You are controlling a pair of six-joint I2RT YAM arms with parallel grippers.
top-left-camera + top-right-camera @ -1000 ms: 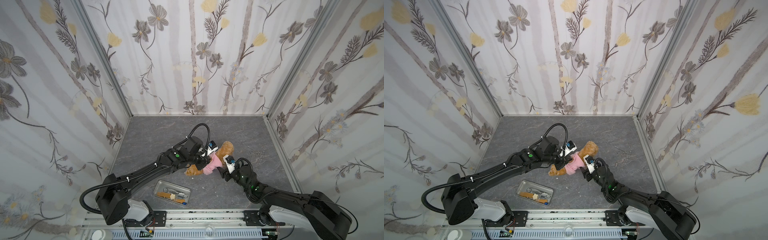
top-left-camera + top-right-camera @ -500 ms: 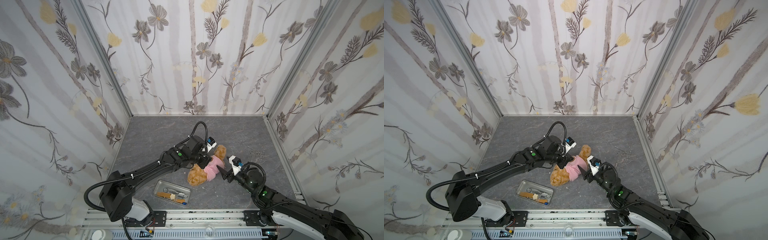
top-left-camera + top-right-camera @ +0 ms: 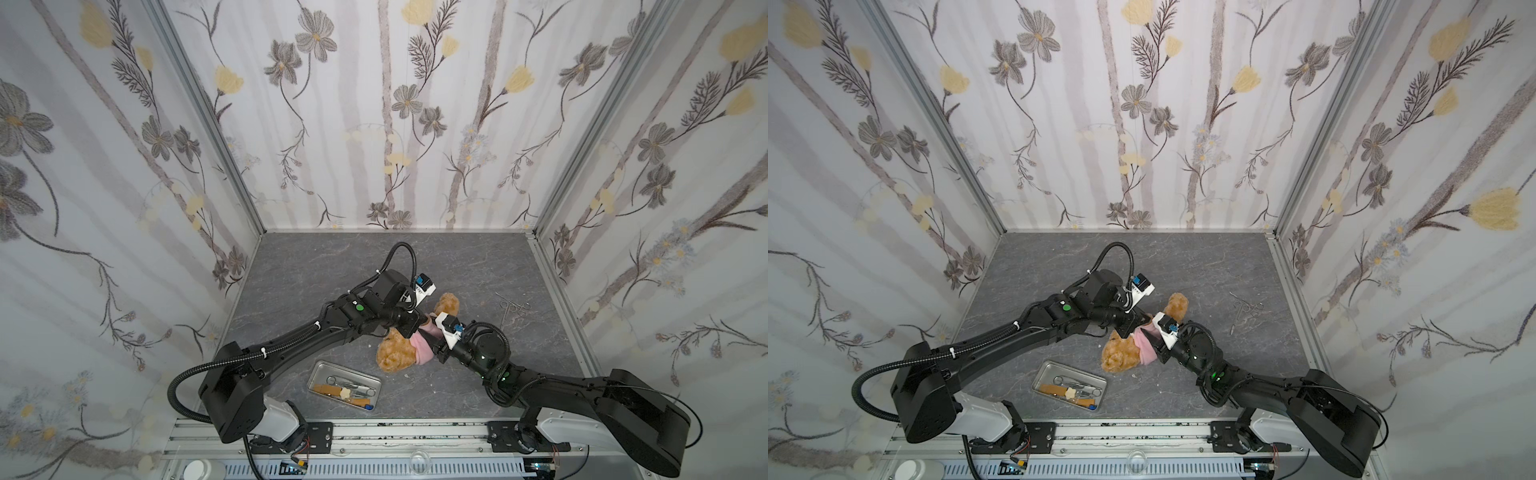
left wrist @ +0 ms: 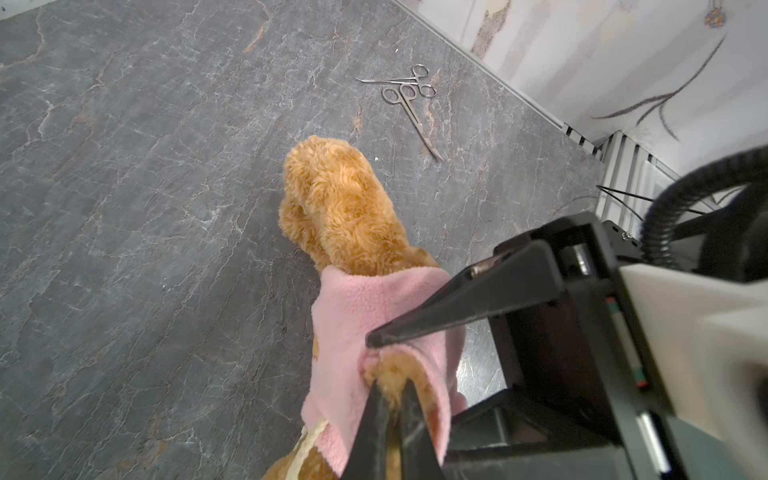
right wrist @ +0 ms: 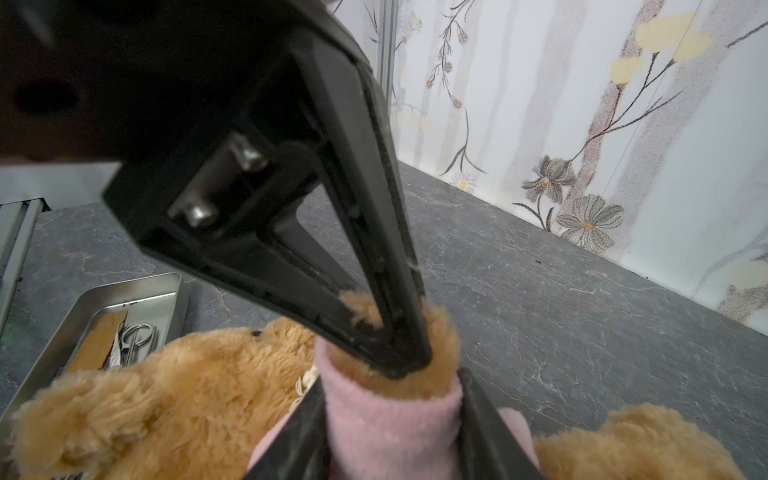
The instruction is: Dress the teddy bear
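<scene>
The teddy bear (image 3: 397, 353) (image 3: 1119, 355) lies on the grey floor. Its head points toward the tray and its legs (image 4: 340, 208) toward the back. A pink shirt (image 3: 422, 343) (image 3: 1144, 338) (image 4: 349, 324) covers its torso. My left gripper (image 4: 390, 388) (image 5: 399, 357) (image 3: 424, 328) is shut on the furry arm that sticks out of a pink sleeve (image 5: 390, 411). My right gripper (image 5: 392, 432) (image 3: 436, 349) (image 3: 1158, 351) has one finger pressed against each side of that sleeve. One right finger (image 4: 457, 307) lies across the shirt.
A metal tray (image 3: 349, 370) (image 3: 1075, 370) (image 5: 124, 291) holding several small tools sits just in front of the bear's head. Steel scissors and forceps (image 3: 513, 309) (image 3: 1246, 309) (image 4: 409, 95) lie loose on the floor to the right. Patterned walls enclose three sides.
The bear has swung round, and its head now lies beside the tray. My right gripper drew back, then came in again and narrowed its jaws onto the sleeve. The left gripper stayed shut.
</scene>
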